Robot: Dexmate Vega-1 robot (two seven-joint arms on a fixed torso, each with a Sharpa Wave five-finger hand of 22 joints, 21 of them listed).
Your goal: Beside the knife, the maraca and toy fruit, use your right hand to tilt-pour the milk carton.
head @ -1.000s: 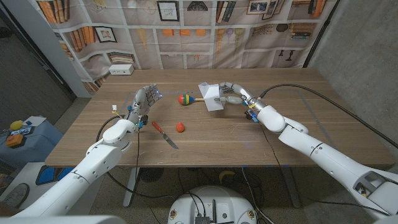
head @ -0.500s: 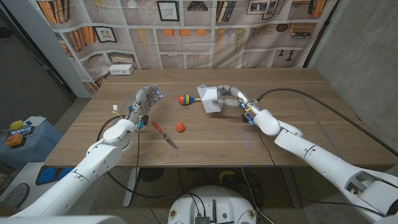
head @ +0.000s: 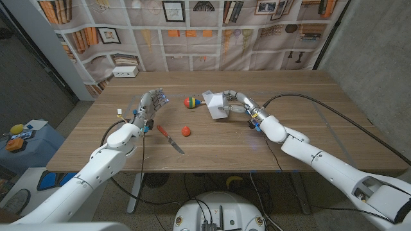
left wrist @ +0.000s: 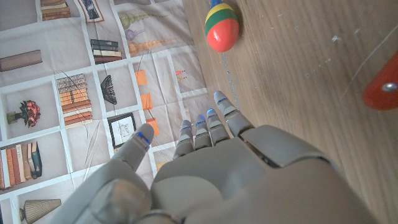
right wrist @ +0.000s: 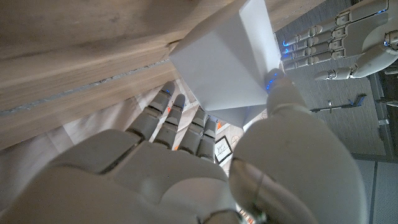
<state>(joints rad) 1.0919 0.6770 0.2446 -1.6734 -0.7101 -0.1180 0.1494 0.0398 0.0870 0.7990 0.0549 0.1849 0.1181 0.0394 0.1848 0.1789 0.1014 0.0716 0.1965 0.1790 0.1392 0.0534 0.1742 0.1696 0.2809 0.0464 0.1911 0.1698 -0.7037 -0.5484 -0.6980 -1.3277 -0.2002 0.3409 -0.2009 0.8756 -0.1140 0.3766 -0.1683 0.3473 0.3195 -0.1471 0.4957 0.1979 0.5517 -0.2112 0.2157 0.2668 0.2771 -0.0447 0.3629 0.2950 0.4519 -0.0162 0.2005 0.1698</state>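
Note:
My right hand (head: pixel 236 101) grips the white milk carton (head: pixel 216 104) just right of the table's middle, and the carton leans over toward my left. Seen from the right wrist, the carton (right wrist: pixel 227 59) sits between the thumb and the fingers (right wrist: pixel 168 118) of that hand. The striped maraca (head: pixel 191 102) lies just left of the carton. A small red toy fruit (head: pixel 185 131) and a red-handled knife (head: pixel 169 138) lie nearer me. My left hand (head: pixel 148 104) stands with its fingers apart at the left, holding nothing, and the maraca (left wrist: pixel 222 28) lies beyond its fingertips (left wrist: pixel 211 118).
A white box (head: pixel 125 72) stands at the table's far left corner. The wooden table (head: pixel 308 122) runs bare to my right. A cable (head: pixel 334 102) loops over the right side.
My right hand has lowered the carton a little. The left hand has stayed still.

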